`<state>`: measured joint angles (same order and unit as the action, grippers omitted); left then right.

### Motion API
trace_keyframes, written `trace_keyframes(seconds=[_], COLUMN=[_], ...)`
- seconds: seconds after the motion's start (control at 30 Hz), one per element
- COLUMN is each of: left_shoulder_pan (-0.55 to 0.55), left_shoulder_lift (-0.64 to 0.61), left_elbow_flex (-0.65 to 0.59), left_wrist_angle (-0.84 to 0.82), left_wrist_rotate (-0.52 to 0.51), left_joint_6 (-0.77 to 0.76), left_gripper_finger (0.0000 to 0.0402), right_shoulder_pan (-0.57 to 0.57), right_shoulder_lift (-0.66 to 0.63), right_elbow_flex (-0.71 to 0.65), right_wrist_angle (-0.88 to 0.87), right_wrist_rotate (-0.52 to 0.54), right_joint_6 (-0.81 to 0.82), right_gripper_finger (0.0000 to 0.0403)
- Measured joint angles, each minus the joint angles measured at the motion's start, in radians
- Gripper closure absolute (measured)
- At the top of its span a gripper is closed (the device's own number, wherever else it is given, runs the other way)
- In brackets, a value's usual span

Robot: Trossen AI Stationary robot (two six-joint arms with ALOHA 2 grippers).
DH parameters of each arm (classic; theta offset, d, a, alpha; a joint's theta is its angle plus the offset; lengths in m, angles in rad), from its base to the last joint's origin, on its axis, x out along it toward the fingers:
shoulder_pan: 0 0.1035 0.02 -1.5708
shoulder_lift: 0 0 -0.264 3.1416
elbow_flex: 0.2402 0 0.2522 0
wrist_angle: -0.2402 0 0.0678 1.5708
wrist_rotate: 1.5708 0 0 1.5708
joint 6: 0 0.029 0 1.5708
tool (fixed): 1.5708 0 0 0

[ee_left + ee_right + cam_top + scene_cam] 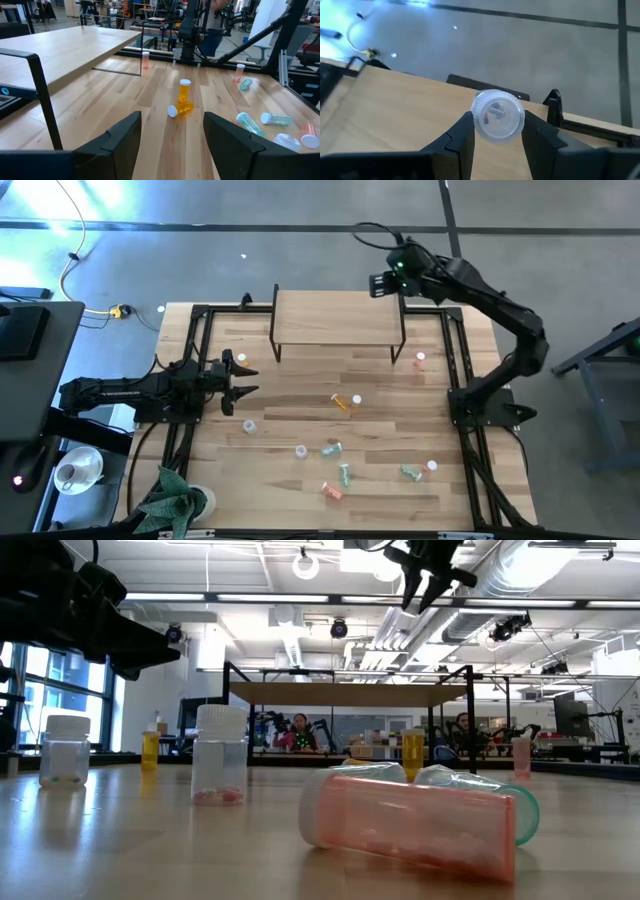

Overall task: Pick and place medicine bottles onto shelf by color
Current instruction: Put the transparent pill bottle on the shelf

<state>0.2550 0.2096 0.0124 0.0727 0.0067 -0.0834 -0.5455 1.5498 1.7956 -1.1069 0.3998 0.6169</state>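
One clear bottle (pixel 497 113) between right claw (pixel 497 131) fingers, above shelf (pixel 395 110)

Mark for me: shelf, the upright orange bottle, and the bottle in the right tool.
shelf (pixel 335 315), high view, bare wood top.
upright orange bottle (pixel 184 93), left wrist view, orange body.
bottle in right tool (pixel 497 113), right wrist view, white cap.

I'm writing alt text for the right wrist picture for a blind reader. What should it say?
Two dark fingers of the right gripper hold a small clear bottle by its sides, its white cap facing the camera. Beneath it lies the light wood shelf with a black corner post, and grey floor beyond.
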Motion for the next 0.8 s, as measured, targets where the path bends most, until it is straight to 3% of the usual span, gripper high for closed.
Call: trace_keyframes(seconds=[0.3, 0.8], left_shoulder_pan=[0.000, 0.000], left_shoulder_lift=[0.000, 0.000], left_elbow_flex=[0.000, 0.000], left_wrist_angle=[-0.001, -0.001], left_wrist_rotate=[0.000, 0.000], left_joint_6=[0.008, 0.008], left_gripper_finger=[0.0198, 0.0198], right_shoulder_pan=[-0.033, -0.057], right_shoulder_lift=[0.169, 0.296], right_elbow_flex=[0.136, 0.141], right_wrist_angle=[-0.225, -0.231], right_wrist_rotate=[-0.045, -0.174], right_joint_6=[-0.015, -0.097], right_gripper_finger=[0.0282, 0.0282])
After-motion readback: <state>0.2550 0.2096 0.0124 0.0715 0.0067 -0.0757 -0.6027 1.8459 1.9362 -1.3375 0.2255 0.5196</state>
